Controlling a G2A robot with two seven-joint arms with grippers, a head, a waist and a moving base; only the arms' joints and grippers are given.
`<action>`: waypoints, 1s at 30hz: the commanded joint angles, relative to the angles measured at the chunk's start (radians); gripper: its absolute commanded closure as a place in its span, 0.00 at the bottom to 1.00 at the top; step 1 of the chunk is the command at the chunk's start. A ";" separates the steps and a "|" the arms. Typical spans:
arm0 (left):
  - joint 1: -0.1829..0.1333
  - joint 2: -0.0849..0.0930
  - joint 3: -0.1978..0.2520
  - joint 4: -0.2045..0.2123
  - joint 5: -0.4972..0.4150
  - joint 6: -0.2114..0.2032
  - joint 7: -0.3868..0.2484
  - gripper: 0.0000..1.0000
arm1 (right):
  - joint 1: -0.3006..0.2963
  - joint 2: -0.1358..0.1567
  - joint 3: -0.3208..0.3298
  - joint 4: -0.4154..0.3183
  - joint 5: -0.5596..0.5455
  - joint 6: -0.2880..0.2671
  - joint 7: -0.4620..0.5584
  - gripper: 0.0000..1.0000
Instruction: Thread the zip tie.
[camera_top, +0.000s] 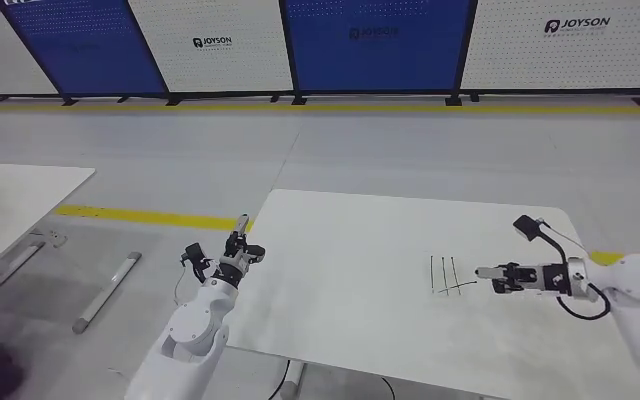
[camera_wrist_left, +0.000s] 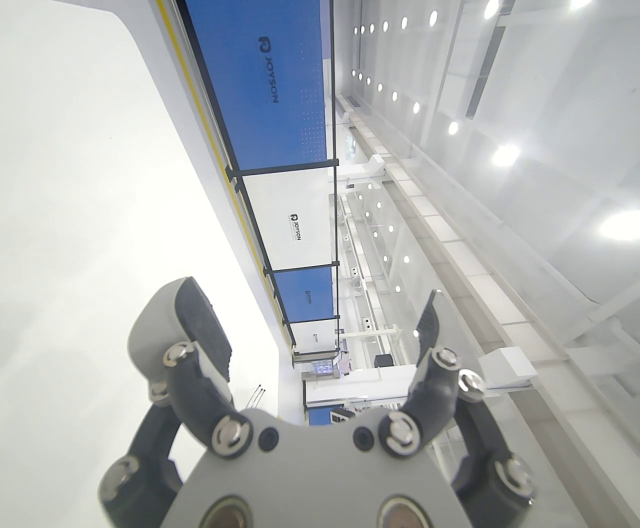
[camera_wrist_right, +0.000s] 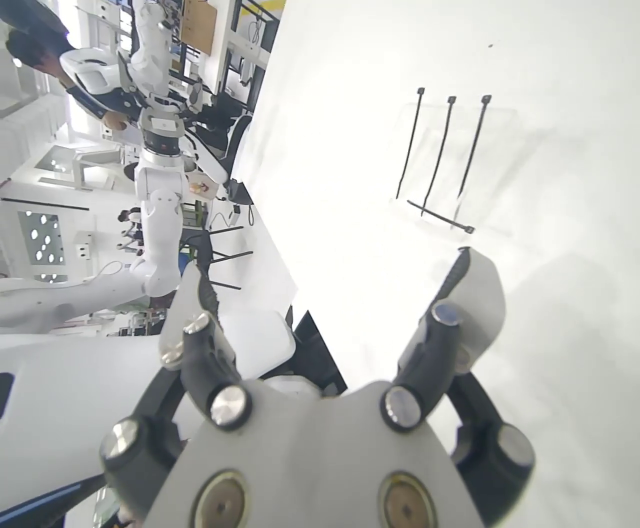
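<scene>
Right gripper (camera_wrist_right: 327, 272): jaws spread wide, nothing between them. One fingertip (camera_wrist_right: 462, 270) sits just beside the head end of a loose zip tie (camera_wrist_right: 440, 216); contact not discernible. This zip tie lies crosswise at the near ends of three other ties (camera_wrist_right: 440, 155), which lie side by side, parallel, heads toward the far side. All four lie flat on the white table (camera_top: 340, 310), right of its middle. The right gripper is just to their right, low over the surface.

Left gripper (camera_wrist_left: 316, 307): jaws likewise spread, gripping nothing. It is at the table's left edge, pointing toward the far side, well apart from the ties.

Beyond the table: grey floor (camera_top: 400, 150) with a yellow line (camera_top: 150, 217), then blue and white panels (camera_top: 375, 45) along the far side
</scene>
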 joint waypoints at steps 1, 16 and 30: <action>0.000 0.000 0.000 0.000 0.000 0.000 0.000 0.00 | 0.032 0.004 -0.033 0.039 0.006 0.000 0.000 0.00; 0.000 0.000 0.000 0.000 0.000 0.000 0.000 0.00 | 0.121 -0.027 -0.192 0.176 0.022 0.000 0.000 0.00; 0.000 0.000 0.000 0.000 0.000 0.000 0.000 0.00 | 0.149 -0.063 -0.229 0.284 0.025 0.000 -0.019 0.00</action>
